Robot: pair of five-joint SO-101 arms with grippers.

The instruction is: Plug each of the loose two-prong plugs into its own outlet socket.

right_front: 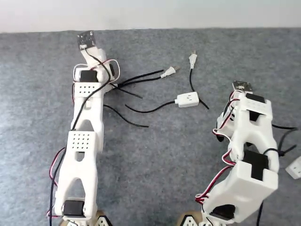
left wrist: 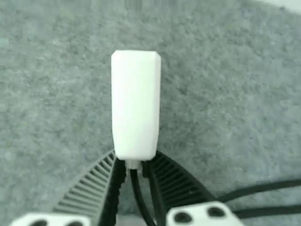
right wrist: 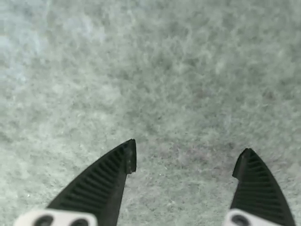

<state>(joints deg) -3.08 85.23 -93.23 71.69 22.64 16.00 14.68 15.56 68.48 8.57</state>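
Grey carpet (right_front: pixel 155 160) covers the whole table. The left arm (right_front: pixel 87 132) stretches long and nearly straight up the left side, its wrist close to the far edge. The right arm (right_front: pixel 249 150) sits folded on the right side, its wrist nearer the table's middle depth.

The left gripper (left wrist: pixel 135 165) is clamped on a white block (left wrist: pixel 136 103). Its ribbed black fingers (left wrist: pixel 101 183) pinch the block's near end, where a black cord (left wrist: pixel 136 188) comes out between them. The block points away from the wrist over the carpet; whether it touches the carpet cannot be told, and its face is hidden.

The right gripper (right wrist: pixel 188 157) hangs with its fingers wide apart over bare carpet and holds nothing.

A white socket (right_front: pixel 187 99) lies flat on the carpet between the two arms, somewhat closer to the right one. Its black lead (right_front: pixel 150 110) trails off to the left. A second socket (right_front: pixel 295 167) lies at the right edge of the high view, just beside the right arm.

Two loose plugs lie beyond the first socket. One plug (right_front: pixel 169 72) lies up and to its left with the prongs pointing right, and dark cords (right_front: pixel 138 77) run from it back to the left arm's wrist. The far plug (right_front: pixel 192 59) lies above the socket with prongs pointing away, and its wire (right_front: pixel 191 80) drops down towards the socket. Neither plug touches a socket.
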